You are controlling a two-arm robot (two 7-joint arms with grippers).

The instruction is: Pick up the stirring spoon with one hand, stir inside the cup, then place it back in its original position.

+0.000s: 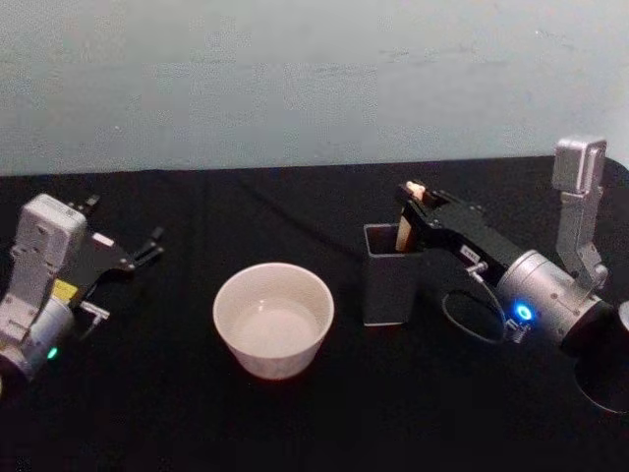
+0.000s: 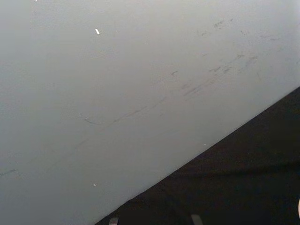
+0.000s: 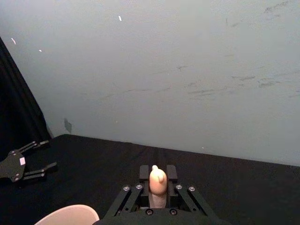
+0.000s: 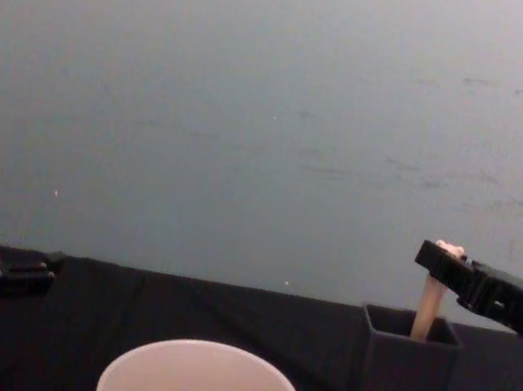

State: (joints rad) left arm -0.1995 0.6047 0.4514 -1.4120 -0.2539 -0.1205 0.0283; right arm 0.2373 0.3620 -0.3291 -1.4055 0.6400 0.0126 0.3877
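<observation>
One spoon (image 1: 406, 218) standing upright in the dark grey holder (image 1: 390, 280), cream handle poking above the rim, bear head on top. Pinched near that top by the right end effector (image 1: 413, 204), fingers pressed against the handle from both sides, as seen clearly from the right wrist, with the bear head (image 3: 158, 177) sticking up between the fingers (image 3: 144, 172). Stem and bowl hidden inside the holder. Judged to be the release step, fingers not yet opened.

Just to the robot's left of the holder, apart from it, the wide cream cup (image 1: 274, 318), upright and open-mouthed; contents hard to tell.

Possible trouble from here: pulling away before the fingers are clear could drag the stem against the thin holder wall and tip the tall, narrow holder, perhaps toward the cup. A grip so near the top could also let the spoon swing or slip once free. Moving across too low could knock the spoon's bowl on the cup rim.

Room for moving: open space above the holder and the cup, nothing overhanging. Plenty of bare black counter (image 1: 442, 413) in front and between things. Wall behind, past the far counter edge, so little reason to push rearward. Left end effector (image 1: 147, 246) parked far to the left near the counter's side, fingers spread, well apart from the cup and out of the path.
</observation>
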